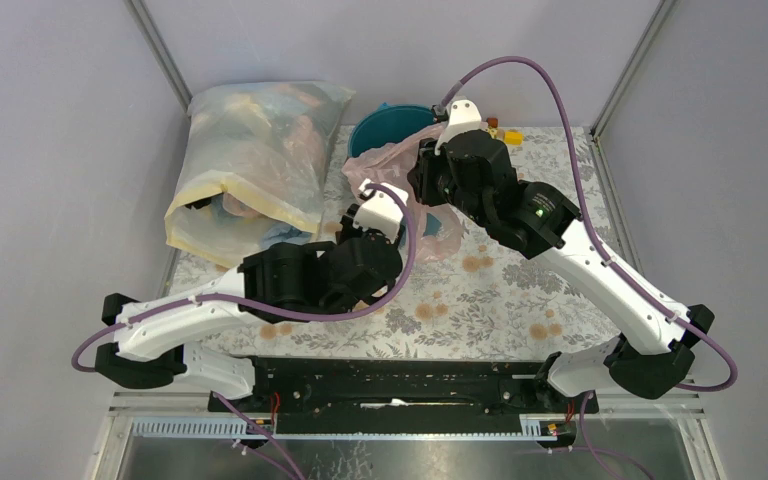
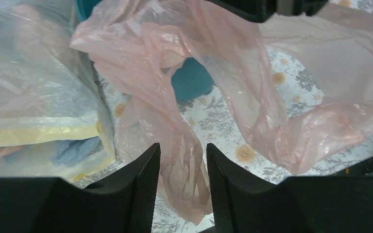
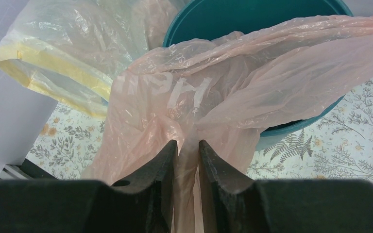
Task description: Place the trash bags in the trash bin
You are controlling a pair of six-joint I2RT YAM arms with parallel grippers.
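A thin pale-pink trash bag (image 1: 400,152) hangs across the front rim of the teal-blue trash bin (image 1: 388,122) at the back of the table, its tail trailing onto the table. My right gripper (image 1: 428,170) is shut on a gathered strip of the bag (image 3: 233,82), just in front of the bin (image 3: 233,14). My left gripper (image 1: 365,192) is lower and to the left. Its jaws stand partly open around a hanging fold of the bag (image 2: 184,160), in the left wrist view (image 2: 182,145). The bin (image 2: 192,80) shows behind the plastic.
A large cloudy yellowish-white sack (image 1: 250,160) stuffed with bags lies left of the bin, close to my left gripper; it also shows in the left wrist view (image 2: 24,87) and the right wrist view (image 3: 68,43). Small yellow items (image 1: 508,132) sit at the back right. Walls enclose the flowered table (image 1: 520,290).
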